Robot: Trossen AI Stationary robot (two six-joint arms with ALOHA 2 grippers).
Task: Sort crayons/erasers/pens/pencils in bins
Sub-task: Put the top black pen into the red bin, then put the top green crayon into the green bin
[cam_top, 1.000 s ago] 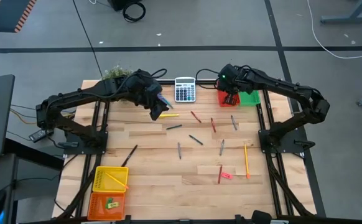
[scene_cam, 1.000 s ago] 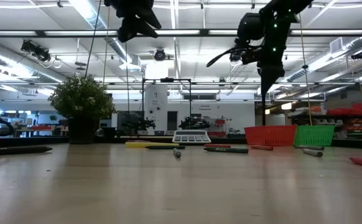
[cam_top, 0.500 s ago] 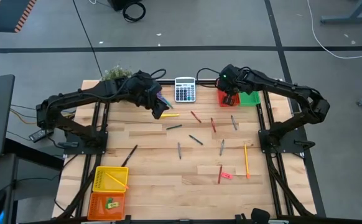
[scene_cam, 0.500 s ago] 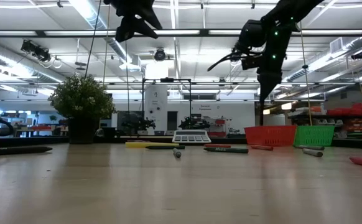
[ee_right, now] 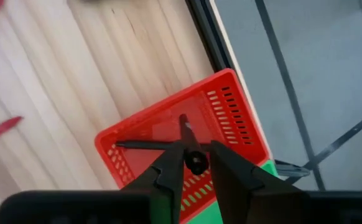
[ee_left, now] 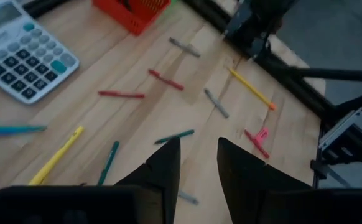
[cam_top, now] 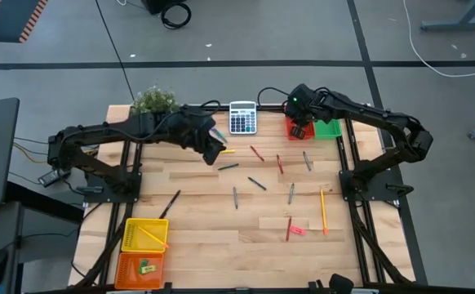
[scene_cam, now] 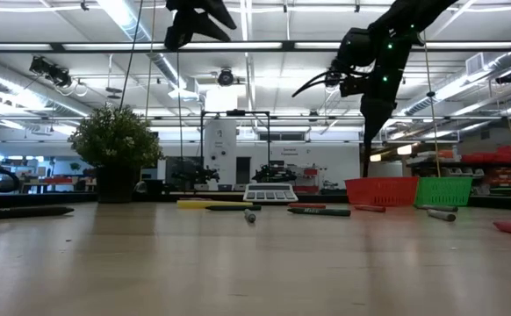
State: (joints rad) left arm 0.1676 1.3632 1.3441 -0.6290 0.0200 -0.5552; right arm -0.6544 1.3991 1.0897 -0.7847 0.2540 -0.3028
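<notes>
My right gripper (cam_top: 299,124) (ee_right: 195,148) hovers over the red bin (ee_right: 227,115) at the far right, shut on a dark pen. Another dark pen (ee_right: 140,145) lies inside that bin. My left gripper (cam_top: 214,149) (ee_left: 198,146) is open and high above the table, near the yellow pen (cam_top: 224,150). Red crayons (cam_top: 256,153), grey-green crayons (cam_top: 307,160), dark pens (cam_top: 256,183), a pencil (cam_top: 322,211) and a pink eraser (cam_top: 297,230) lie flat on the table. The yellow bin (cam_top: 132,237) and orange bin (cam_top: 125,269) stand at the near left. My right gripper pinches the dark pen between its two fingers, coming from above and pointing down. The pen's upper end (ee_right: 195,163) sits between the fingers, and its lower end (ee_right: 184,121) points into the red bin. The pen is lifted clear and about upright.
A grey calculator (cam_top: 242,118) and a potted plant (cam_top: 154,100) stand at the far edge. The green bin (cam_top: 330,129) sits right beside the red one. Bare wood lies along the near edge between the bins and the pink eraser.
My left gripper has drifted a little toward the table's right and near side and risen, uncovering the plant. My right gripper has stayed over the red bin with the pen.
</notes>
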